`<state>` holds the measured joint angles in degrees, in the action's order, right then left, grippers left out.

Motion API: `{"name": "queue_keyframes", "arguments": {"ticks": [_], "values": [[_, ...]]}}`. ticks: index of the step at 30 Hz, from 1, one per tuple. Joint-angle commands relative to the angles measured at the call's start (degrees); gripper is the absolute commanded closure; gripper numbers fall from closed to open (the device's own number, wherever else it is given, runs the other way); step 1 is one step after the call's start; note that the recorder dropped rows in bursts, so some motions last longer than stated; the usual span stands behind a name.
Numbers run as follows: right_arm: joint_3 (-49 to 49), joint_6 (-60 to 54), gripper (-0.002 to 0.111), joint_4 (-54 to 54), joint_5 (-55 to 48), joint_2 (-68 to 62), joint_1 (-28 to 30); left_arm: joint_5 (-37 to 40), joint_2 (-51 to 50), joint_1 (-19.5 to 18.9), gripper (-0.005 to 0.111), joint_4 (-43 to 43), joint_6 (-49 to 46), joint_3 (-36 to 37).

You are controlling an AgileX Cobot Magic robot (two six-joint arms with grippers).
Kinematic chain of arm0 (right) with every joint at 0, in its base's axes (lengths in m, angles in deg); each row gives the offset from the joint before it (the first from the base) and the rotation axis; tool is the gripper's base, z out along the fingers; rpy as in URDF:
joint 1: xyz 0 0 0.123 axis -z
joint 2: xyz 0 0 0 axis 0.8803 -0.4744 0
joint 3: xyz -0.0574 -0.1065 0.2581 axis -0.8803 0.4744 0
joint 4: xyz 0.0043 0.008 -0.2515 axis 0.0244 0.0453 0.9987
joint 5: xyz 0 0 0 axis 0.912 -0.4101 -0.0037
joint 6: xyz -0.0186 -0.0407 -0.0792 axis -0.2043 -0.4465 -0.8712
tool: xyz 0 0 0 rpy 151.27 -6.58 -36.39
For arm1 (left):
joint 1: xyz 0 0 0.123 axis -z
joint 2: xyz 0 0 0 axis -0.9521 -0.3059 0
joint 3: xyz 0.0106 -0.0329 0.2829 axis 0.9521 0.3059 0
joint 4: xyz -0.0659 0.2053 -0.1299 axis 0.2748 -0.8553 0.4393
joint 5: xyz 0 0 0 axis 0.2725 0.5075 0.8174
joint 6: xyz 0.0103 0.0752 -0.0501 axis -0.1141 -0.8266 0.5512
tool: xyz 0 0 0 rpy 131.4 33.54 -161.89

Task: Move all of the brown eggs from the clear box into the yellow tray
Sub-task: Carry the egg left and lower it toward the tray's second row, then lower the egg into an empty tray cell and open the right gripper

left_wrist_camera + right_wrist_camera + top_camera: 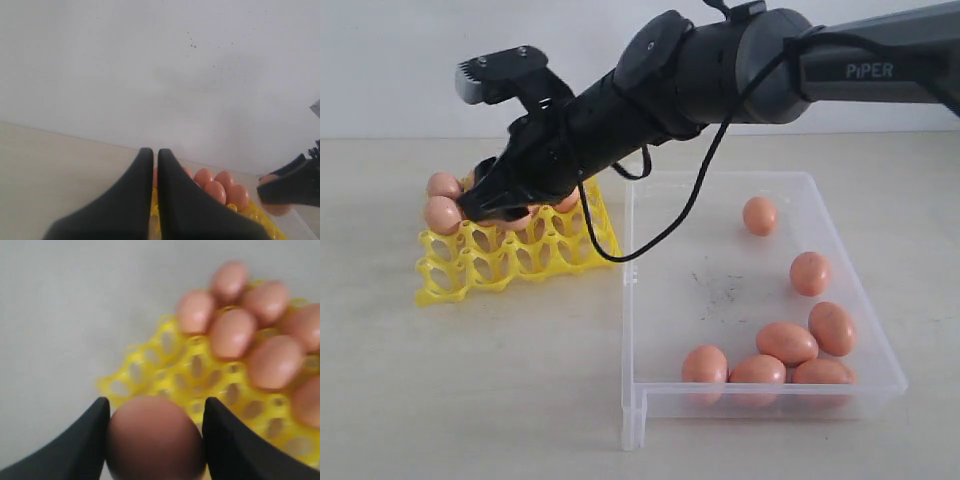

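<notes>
Holding a brown egg (155,440) over the yellow tray (510,262)

The egg is gripped between the fingers of the right pincer (480,205), well above the tray's cups. Several eggs (232,332) are seated toward the tray's twelve o'clock side. On the surface (520,400), the tray is placed at nine o'clock of the clear box (720,290). Seven eggs are counted in the box, mostly toward five o'clock. The left pincer (154,152) is closed on nothing.

yellow tray (510,255) partly hidden behind right arm (720,60), gripped brown egg (155,440) blurred and cropped
</notes>
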<state>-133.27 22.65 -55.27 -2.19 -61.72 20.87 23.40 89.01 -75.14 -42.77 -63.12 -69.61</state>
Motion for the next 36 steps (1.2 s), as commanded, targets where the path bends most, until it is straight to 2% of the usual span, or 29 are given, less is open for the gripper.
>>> {"name": "queue_keyframes", "arguments": {"ticks": [1, 5, 9, 11, 16, 20, 23, 26, 30, 33, 36], "values": [[-0.2, 10.2, 0.109, 4.9, 19.0, 1.2, 0.1, 0.0, 0.2, 0.2, 0.103, 0.2, -0.5, -0.2], [-0.2, 13.2, 0.109, 4.8, 27.7, 1.2, 0.1, 0.0, 0.2, 0.2, 0.103, 0.2, -0.5, -0.2], [-0.2, 13.7, 0.109, 5.6, 27.3, 1.2, 0.0, 0.0, 0.2, 0.2, 0.103, 0.2, -0.5, -0.2], [-0.2, 9.7, 0.109, 6.2, 18.7, 1.2, -0.3, 0.0, 0.2, 0.2, 0.103, 0.2, -0.5, -0.2], [-0.2, 1.4, 0.109, 6.2, -12.2, 1.2, -0.3, 0.0, 0.2, 0.2, 0.103, 0.2, -0.5, -0.2], [-0.2, 2.7, 0.109, 8.7, -25.9, 1.2, 0.8, 0.0, 0.2, 0.2, 0.103, 0.2, -0.5, -0.2], [-0.2, 11.1, 0.109, 16.5, -30.7, 1.2, 2.8, 0.0, 0.2, 0.2, 0.103, 0.2, -0.5, -0.2], [-0.2, 19.4, 0.109, 24.1, -27.4, 1.2, 5.9, 0.0, 0.2, 0.2, 0.103, 0.2, -0.5, -0.2], [-0.2, 21.5, 0.109, 19.4, -12.6, 1.2, 7.7, 0.0, 0.2, 0.2, 0.103, 0.2, -0.5, -0.2], [-0.1, 13.9, 0.109, 9.0, -1.7, 1.2, 5.3, 0.0, 0.2, 0.2, 0.103, 0.2, -0.5, -0.2], [0.0, 0.1, 0.109, 0.3, 5.7, 1.2, 0.9, 0.0, 0.2, 0.2, 0.103, 0.2, -0.5, -0.2]]}}
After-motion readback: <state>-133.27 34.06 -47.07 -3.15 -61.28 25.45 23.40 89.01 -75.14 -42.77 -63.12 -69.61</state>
